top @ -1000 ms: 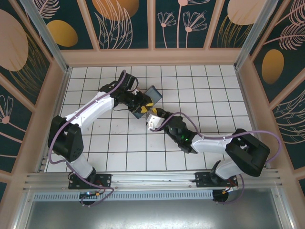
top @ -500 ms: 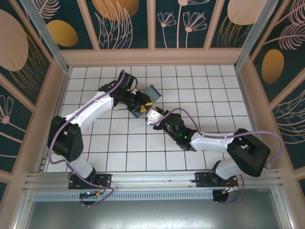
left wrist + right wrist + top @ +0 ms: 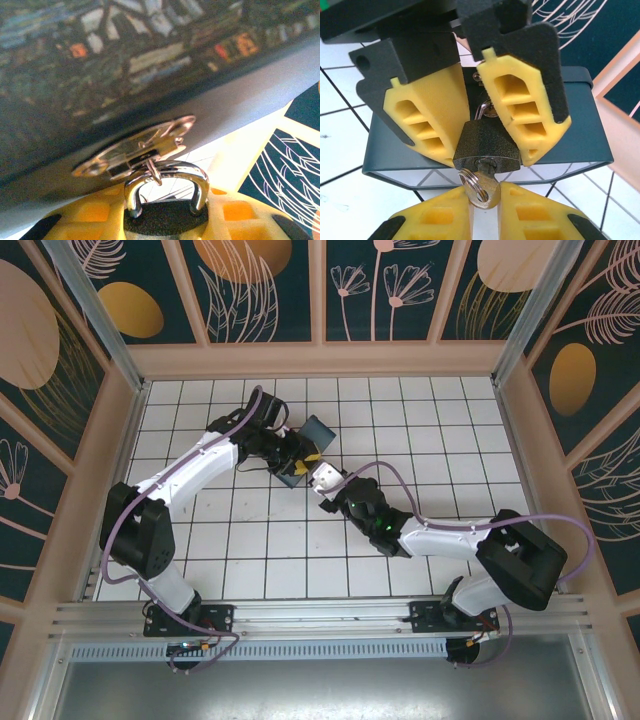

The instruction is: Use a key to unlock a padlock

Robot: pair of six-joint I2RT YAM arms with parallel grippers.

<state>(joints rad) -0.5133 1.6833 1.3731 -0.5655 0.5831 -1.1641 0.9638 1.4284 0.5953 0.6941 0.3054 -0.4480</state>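
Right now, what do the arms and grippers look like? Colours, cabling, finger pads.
Both alike: left arm and right arm have white links, black joint housings and a lilac cable looped along each. There is a green light on the right forearm. On left gripper and right gripper: black finger carriers, yellow pads with ribbed cut-outs.

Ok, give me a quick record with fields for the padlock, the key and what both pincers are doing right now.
padlock: small black padlock, hanging on the hasp of the dark blue-grey metal box
shackle: thin silver shackle, both legs in the body, looks closed
key: small silvery key on a ring, tip in the keyhole
left pincer: clamped on the padlock's body
right pincer: pinching the key's head
stage: key inserted, lock not yet open
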